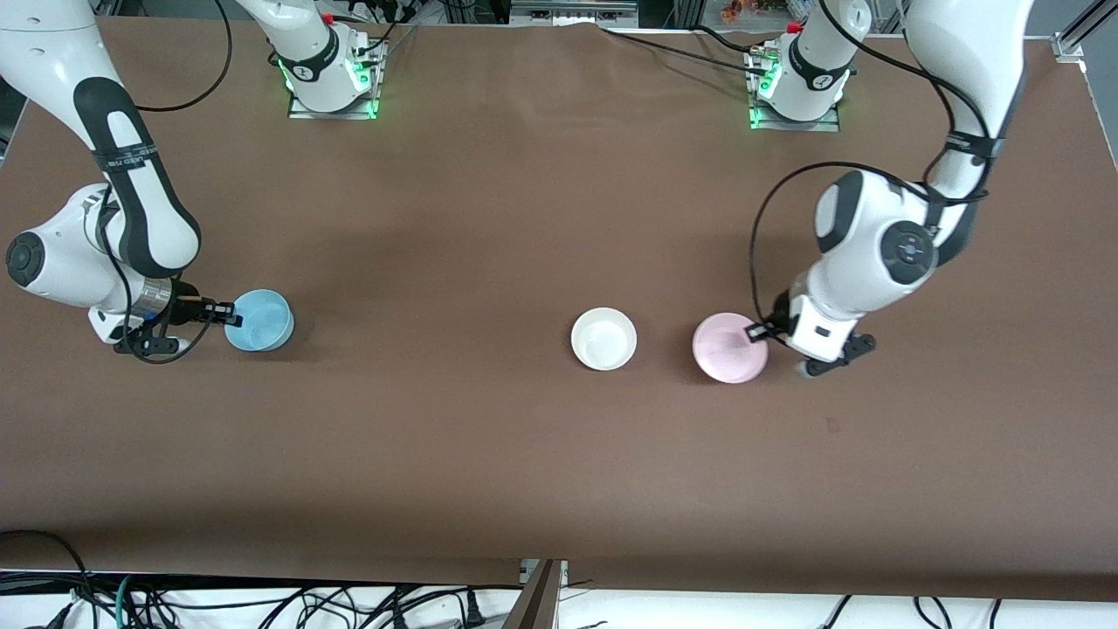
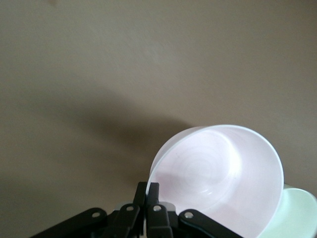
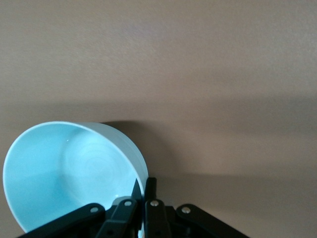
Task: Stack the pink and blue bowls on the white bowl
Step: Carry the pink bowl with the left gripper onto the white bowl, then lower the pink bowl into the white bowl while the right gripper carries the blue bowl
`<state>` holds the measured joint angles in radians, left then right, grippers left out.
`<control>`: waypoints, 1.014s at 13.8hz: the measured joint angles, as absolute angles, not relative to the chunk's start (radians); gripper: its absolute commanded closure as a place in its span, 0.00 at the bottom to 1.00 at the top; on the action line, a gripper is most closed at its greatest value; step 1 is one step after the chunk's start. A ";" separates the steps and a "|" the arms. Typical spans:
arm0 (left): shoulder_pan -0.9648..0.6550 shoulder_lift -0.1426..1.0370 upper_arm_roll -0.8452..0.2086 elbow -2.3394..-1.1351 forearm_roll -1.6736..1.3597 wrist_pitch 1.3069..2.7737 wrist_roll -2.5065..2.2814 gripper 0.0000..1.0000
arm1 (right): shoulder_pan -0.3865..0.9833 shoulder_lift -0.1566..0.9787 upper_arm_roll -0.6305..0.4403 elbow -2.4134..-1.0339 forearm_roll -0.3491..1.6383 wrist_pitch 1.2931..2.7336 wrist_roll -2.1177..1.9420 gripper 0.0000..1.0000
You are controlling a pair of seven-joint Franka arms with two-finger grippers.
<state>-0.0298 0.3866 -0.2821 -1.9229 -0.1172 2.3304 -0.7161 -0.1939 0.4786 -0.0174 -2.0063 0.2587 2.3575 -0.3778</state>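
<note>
1. Blue bowl (image 1: 258,321): light sky blue, plain and round, open side up, toward the right arm's end of the surface (image 1: 489,218). In the right wrist view the right gripper's (image 3: 141,191) fingers (image 3: 150,187) are pinched on its rim, one inside the wall and one outside.
2. Pink bowl (image 1: 728,348): pale pink, same plain round shape, toward the left arm's end of the surface and just beside the white bowl. The left gripper's (image 2: 147,191) fingers (image 2: 153,189) are clamped over its rim, and it looks tipped.
3. White bowl (image 1: 603,338): plain white, upright and empty, resting on the surface between the other two, far closer to the pink one.
</note>
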 measured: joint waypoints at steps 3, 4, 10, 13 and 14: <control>-0.039 0.387 -0.364 -1.911 -0.089 2.330 -0.911 1.00 | -0.194 0.477 -0.014 -1.938 0.260 2.262 -0.379 1.00; -0.052 0.389 -0.380 -1.908 -0.061 2.330 -0.990 1.00 | -0.193 0.476 -0.012 -1.909 0.260 2.220 -0.379 1.00; -0.094 0.460 -0.459 -1.873 0.044 2.426 -1.305 1.00 | -0.157 0.474 0.003 -1.793 0.263 2.063 -0.381 1.00; -0.128 0.506 -0.468 -1.871 0.087 2.480 -1.391 1.00 | -0.115 0.474 0.016 -1.746 0.267 1.991 -0.378 1.00; -0.135 0.518 -0.468 -1.870 0.111 2.503 -1.416 1.00 | -0.100 0.474 0.019 -1.737 0.268 1.978 -0.363 1.00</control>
